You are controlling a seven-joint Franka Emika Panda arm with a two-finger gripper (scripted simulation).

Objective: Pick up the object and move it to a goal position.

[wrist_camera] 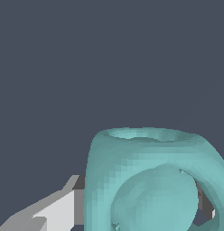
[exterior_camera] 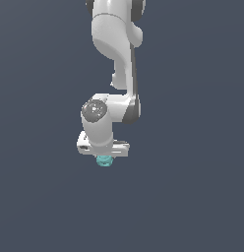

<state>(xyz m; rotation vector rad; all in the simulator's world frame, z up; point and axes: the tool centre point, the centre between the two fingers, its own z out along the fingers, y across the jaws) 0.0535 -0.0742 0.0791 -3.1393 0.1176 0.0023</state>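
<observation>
Around the arm [exterior_camera: 116, 54]: only flat dark grey ground, nothing obstructing. Gripper [exterior_camera: 104, 156] points down, teal object [exterior_camera: 104, 161] directly under its body, partly hidden. Wrist view: object [wrist_camera: 150, 180] fills the space beside a grey-white finger [wrist_camera: 55, 210], touching it. Grip state: can't tell.

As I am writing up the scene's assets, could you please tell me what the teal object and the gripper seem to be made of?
The teal object looks like matte plastic or rubber: one even colour, soft shading, no sharp highlights, with a faceted rendered surface. As it is a simulator render, the true material stays open. The gripper looks like smooth white painted plastic or metal with a gentle sheen; its finger shows flat light-grey faces.
</observation>
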